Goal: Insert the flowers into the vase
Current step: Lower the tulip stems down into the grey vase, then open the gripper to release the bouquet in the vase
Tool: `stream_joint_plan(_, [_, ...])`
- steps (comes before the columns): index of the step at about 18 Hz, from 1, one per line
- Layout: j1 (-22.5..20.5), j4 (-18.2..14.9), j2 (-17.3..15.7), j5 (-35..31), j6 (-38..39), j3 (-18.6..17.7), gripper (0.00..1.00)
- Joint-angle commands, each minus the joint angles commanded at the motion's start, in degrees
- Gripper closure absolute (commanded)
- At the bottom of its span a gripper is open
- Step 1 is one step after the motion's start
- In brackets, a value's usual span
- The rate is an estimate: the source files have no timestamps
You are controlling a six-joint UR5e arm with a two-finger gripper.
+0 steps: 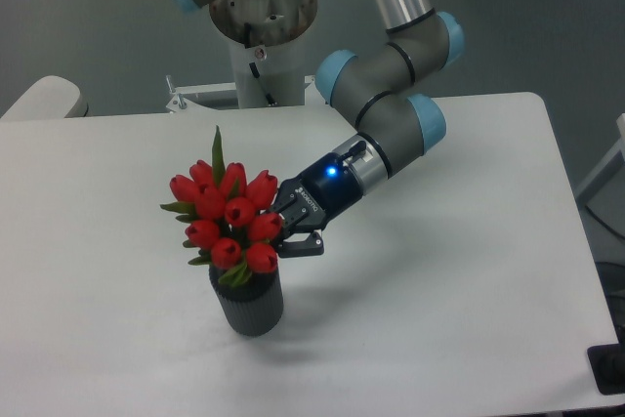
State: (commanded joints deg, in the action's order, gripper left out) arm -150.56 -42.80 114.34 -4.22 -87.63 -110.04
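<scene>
Gripping: the gripper [285,232] is clamped on the right side of the tulip bunch [228,220], low down

Tulips: sitting down in the vase [248,302], buds leaning a bit left over the rim

Vase: upright on the white table [439,280], near the front

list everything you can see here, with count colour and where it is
flowers: one bunch of about ten buds, red with green leaves, sitting on top of the vase, left of centre
vase: one, dark grey, ribbed, upright on the table under the bunch
table: one, white, filling most of the view
rounded object: one, off-white, at the table's far left edge, partly cut off
dark object: one, black, bottom right edge, too cropped to identify
robot arm: one, grey with light blue joint caps, reaching in from the top
gripper: one, black, at the right side of the bunch, fingers partly hidden by the buds
</scene>
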Motion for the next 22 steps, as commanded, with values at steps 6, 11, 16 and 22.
stream_joint_plan(6, [-0.4,0.0,1.1,0.1,0.2,-0.4,0.26])
stream_joint_plan(11, [-0.9,0.0,1.4,0.1,0.7,-0.3,0.1])
stream_joint_plan(16, [-2.2,0.0,1.8,0.0,0.1,-0.2,0.0])
stream_joint_plan(22, [-6.0,0.3,1.1,-0.3,0.3,0.3,0.0])
